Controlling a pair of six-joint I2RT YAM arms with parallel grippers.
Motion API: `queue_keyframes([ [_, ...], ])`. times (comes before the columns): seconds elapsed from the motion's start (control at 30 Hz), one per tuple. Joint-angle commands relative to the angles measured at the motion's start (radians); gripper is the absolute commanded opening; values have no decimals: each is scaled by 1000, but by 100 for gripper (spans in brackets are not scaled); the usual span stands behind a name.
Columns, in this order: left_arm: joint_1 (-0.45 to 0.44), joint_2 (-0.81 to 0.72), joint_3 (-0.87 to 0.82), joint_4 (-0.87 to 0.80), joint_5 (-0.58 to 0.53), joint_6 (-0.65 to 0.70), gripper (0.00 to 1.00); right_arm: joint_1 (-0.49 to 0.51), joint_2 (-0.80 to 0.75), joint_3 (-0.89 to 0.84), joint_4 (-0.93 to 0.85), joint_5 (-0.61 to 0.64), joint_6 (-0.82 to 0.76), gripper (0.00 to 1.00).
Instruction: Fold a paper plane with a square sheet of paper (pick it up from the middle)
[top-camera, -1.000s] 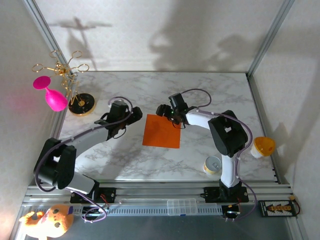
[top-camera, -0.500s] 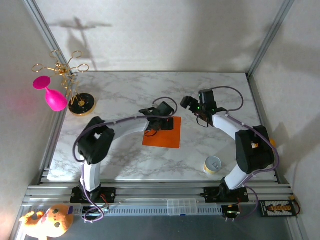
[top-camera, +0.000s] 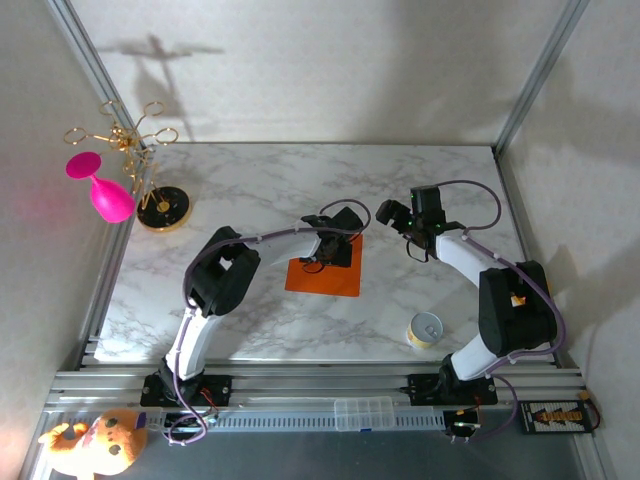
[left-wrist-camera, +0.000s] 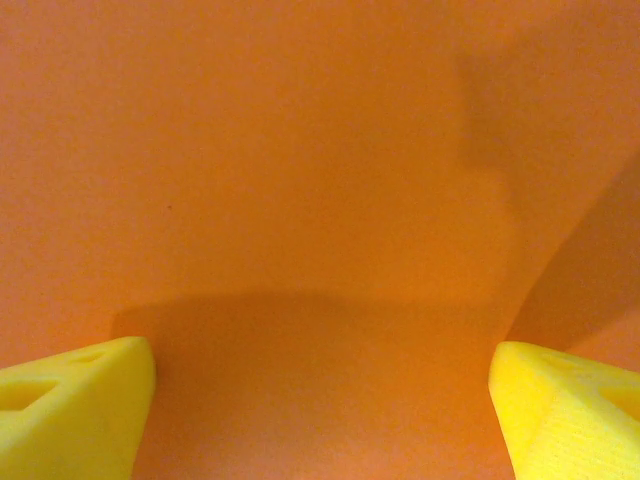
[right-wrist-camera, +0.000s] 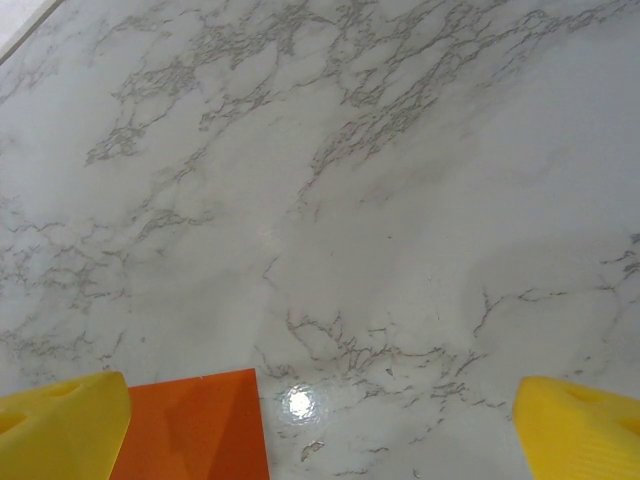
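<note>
The left fingers (left-wrist-camera: 75, 405) stand spread wide. Their yellow foam tips sit at the two lower corners of the left wrist view, and nothing lies between them except the square sheet of paper (left-wrist-camera: 300, 150), flat beneath. A shadow lies close under the tips, so they look very near the paper, but I cannot tell whether they touch it. From above, these fingers (top-camera: 335, 250) hang over the far half of the sheet (top-camera: 320, 278), which lies flat and unfolded near the middle of the marble tabletop (top-camera: 250, 180). The step in hand looks like the pinch at the sheet's middle. To do it well, the tips should probably press only lightly and close slowly, so the thin paper buckles up into a ridge between them. A hard press would likely pin it flat or drag it across the marble. A hold nearer the centre would let the sheet hang evenly when lifted. The right fingers (right-wrist-camera: 60, 425) are likewise spread wide and hold nothing. They hover over bare tabletop (right-wrist-camera: 350, 200) just beyond the sheet's far right corner (right-wrist-camera: 195, 425), well placed to keep out of the way.
</note>
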Motion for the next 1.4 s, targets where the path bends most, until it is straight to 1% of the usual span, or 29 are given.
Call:
queue_keyframes([
  [0.0, 1, 53, -3, -60, -15, 6, 85, -8, -8, -11, -4, 19, -15, 99],
  [0.1, 2, 66, -22, -56, -21, 1, 83, -8, -8, -10, -5, 19, -12, 99],
  [0.3, 8, 55, -67, -17, 11, -4, 77, -7, -10, -4, -11, 19, -9, 99],
  [0.47, 17, -8, -81, 26, 47, -2, 66, -7, -12, -1, -12, 14, -4, 98],
  [0.53, 20, -60, -89, 58, 74, -2, 58, -7, -16, 1, -12, 12, -2, 98],
  [0.6, 27, -116, -102, 90, 113, -4, 47, -8, -22, 2, -14, 12, 1, 98],
  [0.7, 50, -218, -154, 174, 204, -20, 32, -8, -37, -1, -9, 10, 2, 98],
  [0.73, 64, -256, -189, 212, 246, -30, 29, -9, -44, -6, -2, 3, 2, 98],
  [0.8, 95, -322, -250, 306, 334, -58, 27, -12, -62, -28, 39, -38, -7, 97],
  [0.9, 144, -392, -349, 465, 476, -121, 26, -21, -86, -68, 122, -126, -9, 97],
  [1.03, 190, -406, -461, 658, 606, -203, 26, -26, -88, -102, 207, -240, -4, 97],
  [1.23, 241, -357, -533, 777, 665, -229, 26, -25, -84, -136, 292, -372, 7, 96],
  [1.37, 269, -322, -562, 751, 648, -177, 25, -22, -70, -138, 289, -434, -16, 93],
])
